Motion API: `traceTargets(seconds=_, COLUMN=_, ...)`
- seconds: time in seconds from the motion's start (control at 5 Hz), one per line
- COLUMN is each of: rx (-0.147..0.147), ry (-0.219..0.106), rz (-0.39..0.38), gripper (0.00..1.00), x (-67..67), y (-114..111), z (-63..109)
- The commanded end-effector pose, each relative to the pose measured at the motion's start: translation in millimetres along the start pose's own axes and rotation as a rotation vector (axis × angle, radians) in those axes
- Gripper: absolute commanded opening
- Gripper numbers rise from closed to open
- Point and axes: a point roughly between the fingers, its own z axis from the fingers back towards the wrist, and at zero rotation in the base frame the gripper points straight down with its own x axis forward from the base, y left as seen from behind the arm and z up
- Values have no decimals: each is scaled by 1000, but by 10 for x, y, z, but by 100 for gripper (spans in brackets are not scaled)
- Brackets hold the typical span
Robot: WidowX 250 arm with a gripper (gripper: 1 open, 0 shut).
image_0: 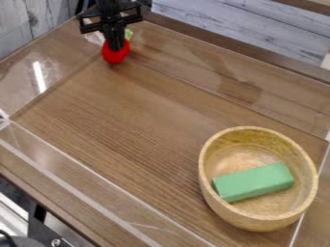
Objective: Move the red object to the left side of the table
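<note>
The red object (116, 53), a small rounded bright red toy, is at the far left of the table (142, 116), close to the back acrylic wall. My black gripper (116, 36) hangs directly over it from the top edge of the view, its fingers shut on the toy's upper part. The toy sits at or just above the wood surface; I cannot tell if it touches. Most of the arm is cut off by the frame.
A wooden bowl (258, 145) stands at the right front, holding a green rectangular block (253, 182). Low clear acrylic walls (52, 159) border the tabletop. White planks run behind the back wall.
</note>
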Motion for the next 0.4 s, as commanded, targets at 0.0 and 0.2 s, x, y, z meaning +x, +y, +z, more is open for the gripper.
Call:
traceTargets(seconds=0.0, rx=-30, ry=-52, rz=-4, gripper=0, x=61, y=10, z=211)
traceTargets(seconds=0.2, rx=-14, ry=-52, rz=-42, gripper=100, x=86, y=4, z=235)
